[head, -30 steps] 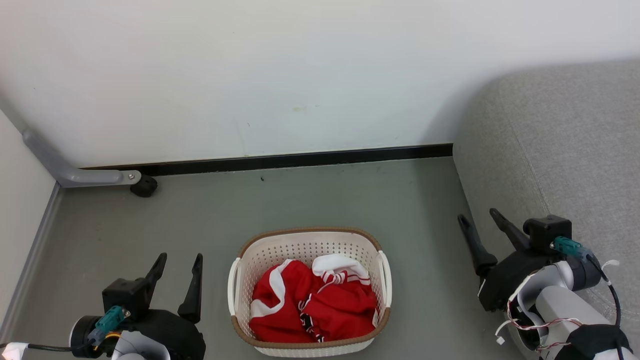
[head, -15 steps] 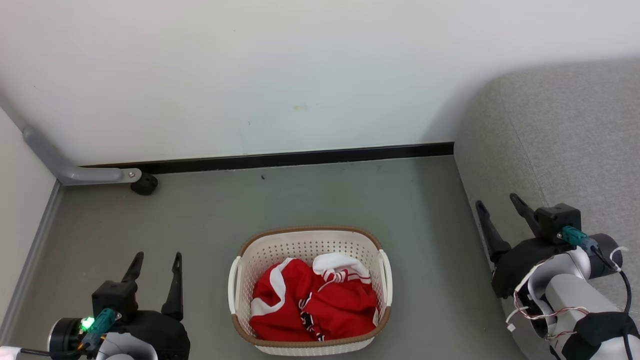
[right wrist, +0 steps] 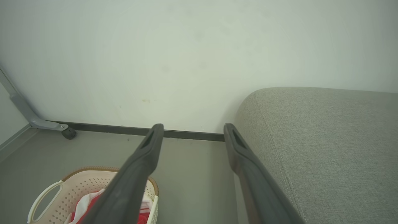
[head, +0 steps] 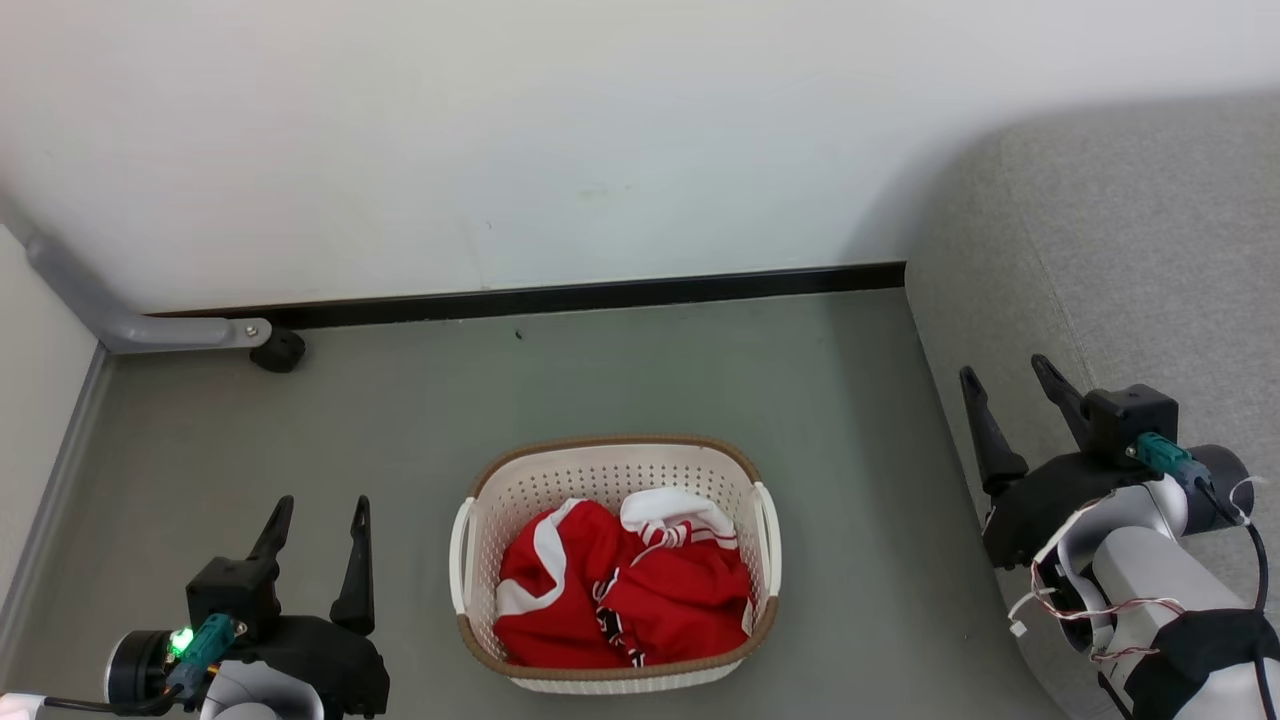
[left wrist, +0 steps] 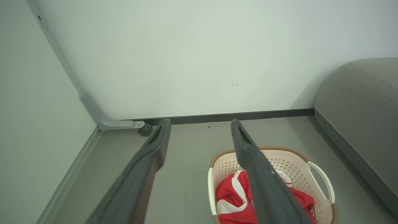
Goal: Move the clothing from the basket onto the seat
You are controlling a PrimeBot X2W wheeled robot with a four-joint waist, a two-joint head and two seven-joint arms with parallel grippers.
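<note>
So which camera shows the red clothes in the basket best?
The head view: it looks down into the basket and shows the whole red clothing pile. The left wrist view has part of it behind a finger; the right wrist view catches a scrap.

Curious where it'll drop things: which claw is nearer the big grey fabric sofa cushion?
Right. The right gripper hovers at the edge of the grey fabric sofa cushion; the left gripper is to the left of the cream perforated plastic basket.

One basket (head: pixel 610 441) holds one heap of clothing (head: pixel 660 600), garments too crumpled to count. Two grippers flank the basket, left gripper (head: pixel 320 503) and right gripper (head: pixel 1003 365), two fingers (head: pixel 356 560) each. One seat (head: pixel 1150 250) lies to its right, one caster (head: pixel 277 351) beyond it.
</note>
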